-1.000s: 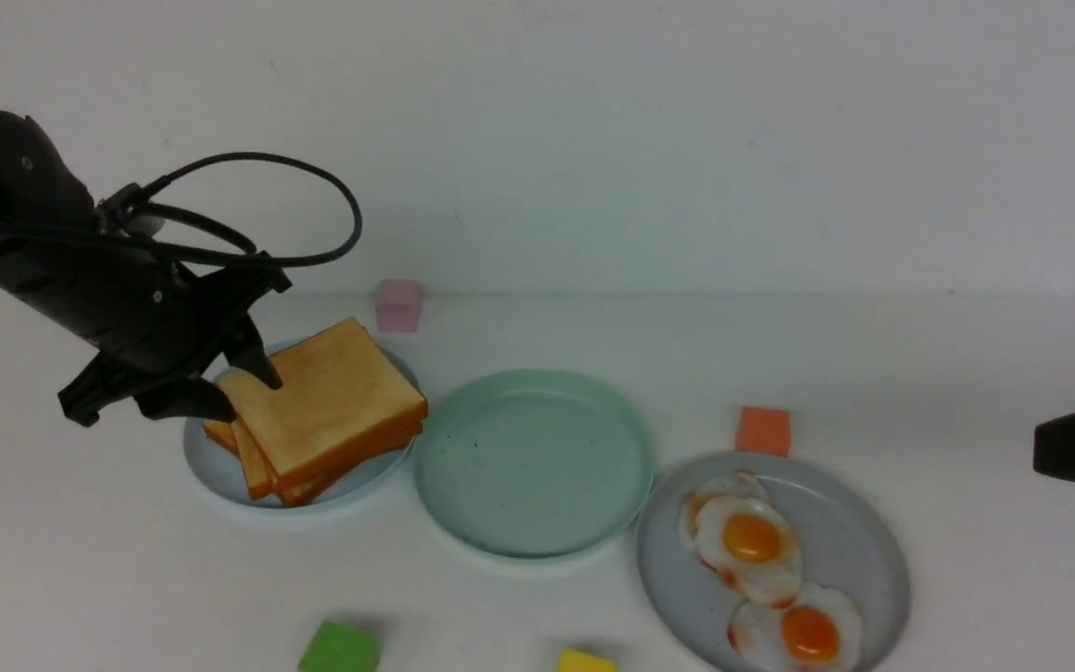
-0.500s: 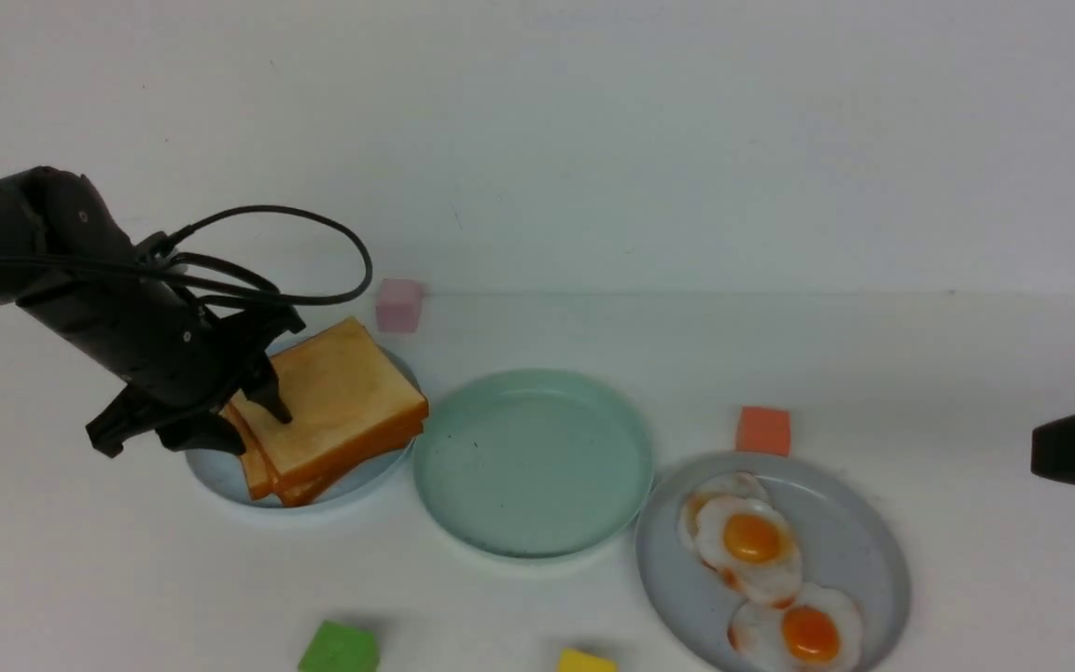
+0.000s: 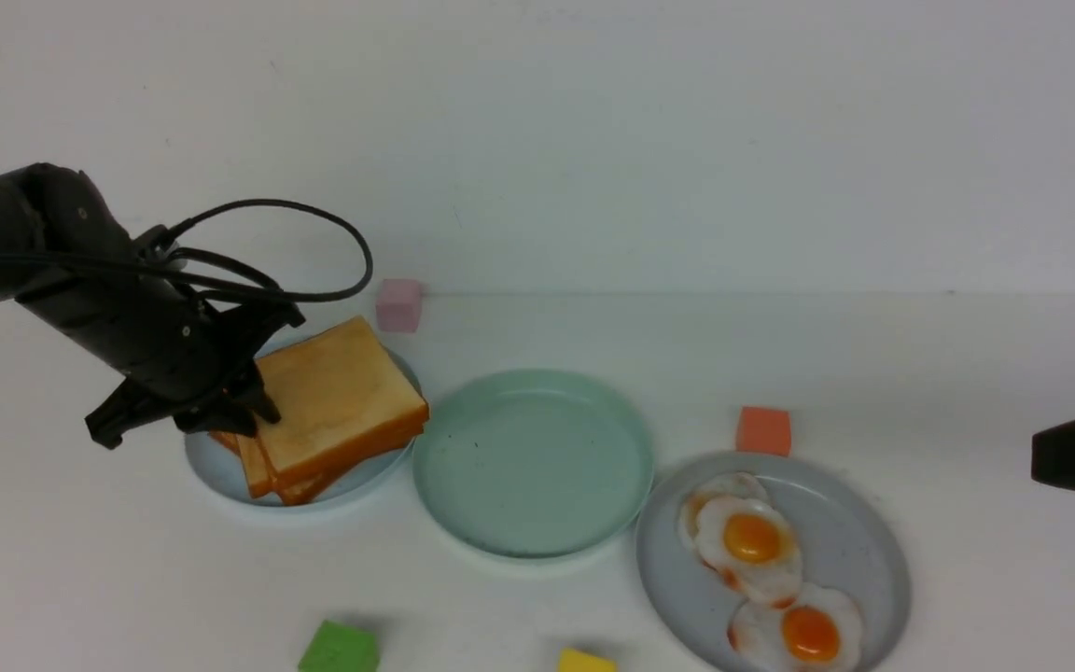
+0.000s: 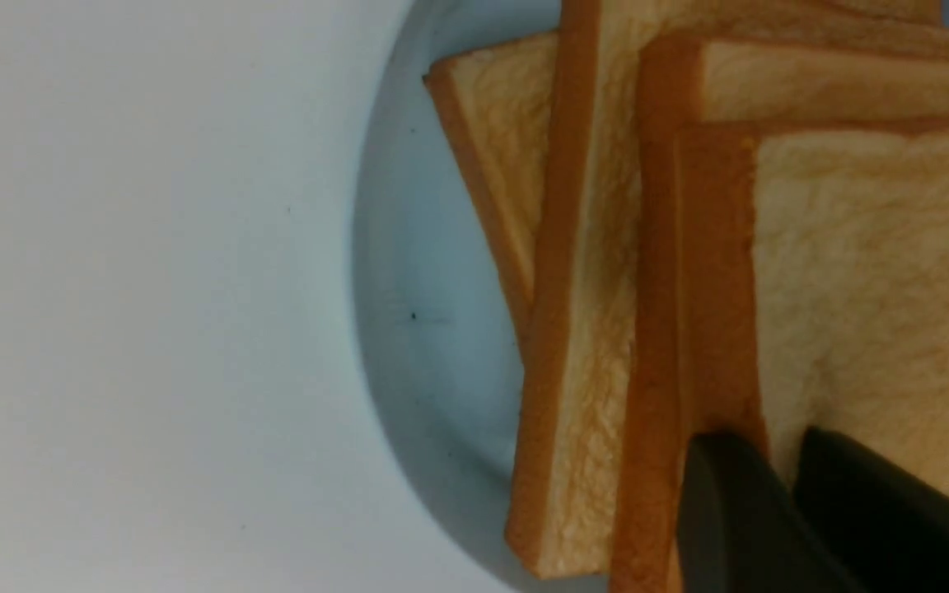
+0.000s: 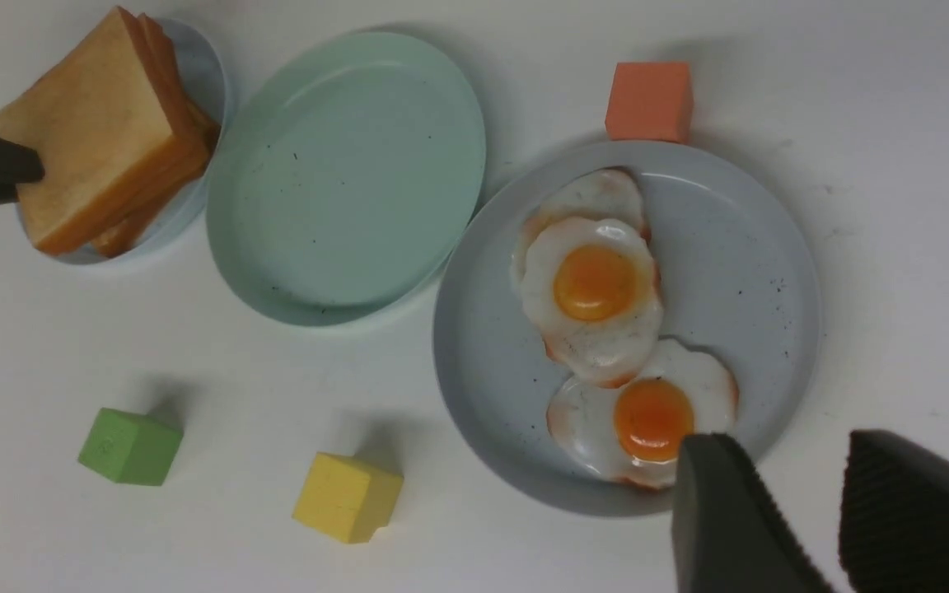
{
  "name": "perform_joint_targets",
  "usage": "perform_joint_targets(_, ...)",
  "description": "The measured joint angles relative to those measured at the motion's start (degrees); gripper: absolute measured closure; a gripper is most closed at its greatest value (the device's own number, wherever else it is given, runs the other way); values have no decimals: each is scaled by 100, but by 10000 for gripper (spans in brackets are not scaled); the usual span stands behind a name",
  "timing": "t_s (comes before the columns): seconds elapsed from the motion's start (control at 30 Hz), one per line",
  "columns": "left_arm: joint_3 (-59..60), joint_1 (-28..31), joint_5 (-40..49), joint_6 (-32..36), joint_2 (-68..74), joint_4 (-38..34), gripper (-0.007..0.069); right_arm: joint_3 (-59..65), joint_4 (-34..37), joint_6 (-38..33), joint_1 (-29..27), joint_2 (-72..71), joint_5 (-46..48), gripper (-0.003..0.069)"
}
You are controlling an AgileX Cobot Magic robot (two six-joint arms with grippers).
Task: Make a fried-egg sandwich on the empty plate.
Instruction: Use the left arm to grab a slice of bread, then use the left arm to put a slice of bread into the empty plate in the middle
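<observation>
1. The left gripper (image 3: 248, 411), whose jaws stood apart around the near-left corner of the toast pile a second ago, has now closed; its two fingers appear to pinch the edge of the top slice (image 3: 342, 392), one on the bread's face and one at the crust.
2. The arm has also dropped lower over the blue plate (image 3: 211, 467) during that second, and the top slice now sits slightly skewed on the slices under it.
3. The wrist view shows the dark fingertips (image 4: 722, 511) close together at the crust, with only a thin strip of bread between them.
4. The mint plate (image 3: 533, 462), where the sandwich is to be built, lies bare in the middle of the table, just beside the blue plate on one side and touching or nearly touching the grey plate (image 3: 859, 551) on the other.
5. No sandwich exists yet: all the toast is on the blue plate, and three eggs (image 3: 750, 541) lie overlapping on the grey plate.
6. The right gripper (image 5: 779, 469) hangs off to the right, beside the grey plate's edge, jaws apart and holding nothing; it shows no change over the second.
7. Judged from this, the first step is in hand: with the grip made, the slice looks ready to be lifted and carried the short way to the mint plate.
8. A corner hold could let the slice droop or drag its neighbour along.
</observation>
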Motion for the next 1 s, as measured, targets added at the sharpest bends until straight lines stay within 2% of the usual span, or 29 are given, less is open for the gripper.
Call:
perform_joint_targets(0.13, -2, -4, -135, 305, -582, 16, 612, 0, 0, 0, 0, 0, 3, 418)
perform_joint_targets(0.3, -71, -6, -166, 959, -1075, -124, 620, 0, 0, 0, 0, 0, 3, 418)
perform_joint_targets(0.47, -75, -117, 230, 3119, -1193, -1771, 621, 0, 0, 0, 0, 0, -5, 418)
perform_joint_targets(0.67, -75, -704, 377, 4683, -646, -2993, 622, 0, 0, 0, 0, 0, -83, 418)
perform_joint_targets(0.8, -103, -1046, -107, 4905, -69, -3103, 622, 0, -73, 0, 0, 0, -118, 418)
perform_joint_targets(1.0, -481, -1206, -408, 4865, 663, -3138, 615, 0, -271, 0, 0, 0, -129, 418)
